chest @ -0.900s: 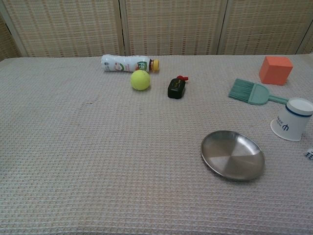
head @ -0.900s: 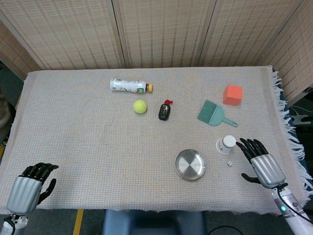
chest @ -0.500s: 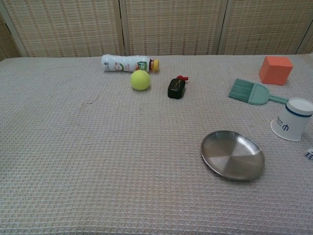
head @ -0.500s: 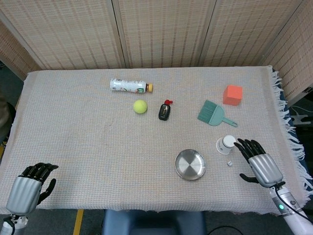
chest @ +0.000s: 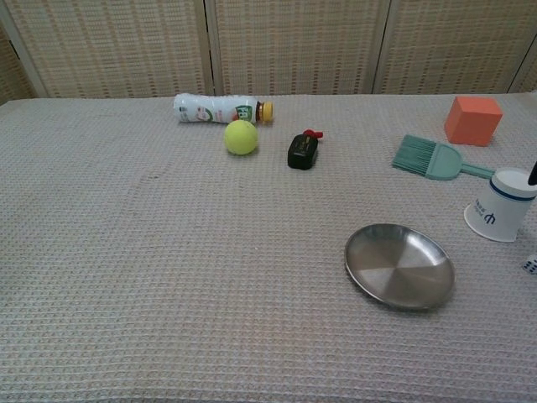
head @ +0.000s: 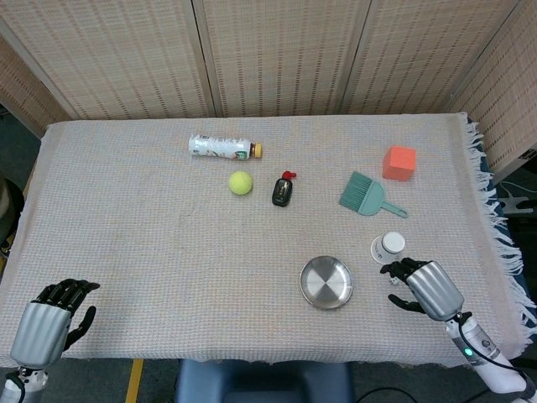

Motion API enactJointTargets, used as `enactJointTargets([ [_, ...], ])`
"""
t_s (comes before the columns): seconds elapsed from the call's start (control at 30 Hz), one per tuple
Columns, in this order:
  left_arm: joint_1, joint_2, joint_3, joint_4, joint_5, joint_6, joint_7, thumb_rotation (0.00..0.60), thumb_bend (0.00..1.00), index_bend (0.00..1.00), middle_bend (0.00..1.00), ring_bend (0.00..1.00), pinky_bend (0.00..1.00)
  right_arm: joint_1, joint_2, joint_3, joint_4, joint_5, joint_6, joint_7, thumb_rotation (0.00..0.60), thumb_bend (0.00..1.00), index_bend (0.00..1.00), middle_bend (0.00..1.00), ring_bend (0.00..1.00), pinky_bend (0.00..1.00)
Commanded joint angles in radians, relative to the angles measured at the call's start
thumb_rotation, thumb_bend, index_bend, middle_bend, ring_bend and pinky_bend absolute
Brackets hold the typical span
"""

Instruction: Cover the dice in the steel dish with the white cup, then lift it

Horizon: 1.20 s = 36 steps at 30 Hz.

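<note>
Steel dish (head: 326,282): sits empty, near the table's (head: 126,218) front edge; the die (chest: 530,264) lies outside it on the cloth, to its right.
Right hand (head: 422,285): hovers over the die, fingers (head: 396,269) curled, holding nothing as far as the head view shows.
Step in hand: pinch the die squarely and carry it left into the dish before you touch the cup.
White cup (head: 389,246): stands mouth-down, blue band near its top, just beyond the die.
Left hand (head: 50,323): idle at the near left corner, half open.
</note>
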<state>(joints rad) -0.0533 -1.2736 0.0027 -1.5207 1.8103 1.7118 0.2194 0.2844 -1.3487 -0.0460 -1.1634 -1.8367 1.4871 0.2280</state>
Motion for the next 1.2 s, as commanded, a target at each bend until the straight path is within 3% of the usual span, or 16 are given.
enactJointTargets([
  [0.03,-0.002,0.0,0.0,0.0,-0.004,-0.007,-0.002,0.6,0.4,0.34,0.38,0.33,0.46,0.065,0.021,-0.023,-0.009,-0.035,-0.118,-0.112,0.6,0.17,0.49,0.69,0.69,0.98],
  [0.27,-0.002,0.003,-0.001,-0.004,-0.009,-0.007,-0.007,0.6,0.4,0.34,0.38,0.33,0.46,0.127,0.138,-0.017,-0.224,0.082,-0.363,-0.3,0.6,0.2,0.43,0.74,0.73,1.0],
  [0.53,-0.003,0.003,0.0,-0.003,-0.01,-0.009,-0.009,0.6,0.4,0.34,0.38,0.33,0.46,0.12,0.176,-0.042,-0.284,0.136,-0.429,-0.391,0.6,0.21,0.29,0.74,0.74,1.0],
  [0.83,-0.003,0.004,-0.001,-0.003,-0.01,-0.006,-0.016,0.6,0.4,0.35,0.39,0.33,0.46,0.112,0.16,-0.054,-0.238,0.16,-0.436,-0.396,0.6,0.21,0.31,0.76,0.76,1.0],
  [1.2,-0.004,0.002,-0.002,0.0,-0.011,-0.007,-0.017,0.6,0.4,0.35,0.39,0.34,0.46,0.116,0.068,-0.052,-0.057,0.185,-0.444,-0.264,0.6,0.21,0.38,0.77,0.77,1.0],
])
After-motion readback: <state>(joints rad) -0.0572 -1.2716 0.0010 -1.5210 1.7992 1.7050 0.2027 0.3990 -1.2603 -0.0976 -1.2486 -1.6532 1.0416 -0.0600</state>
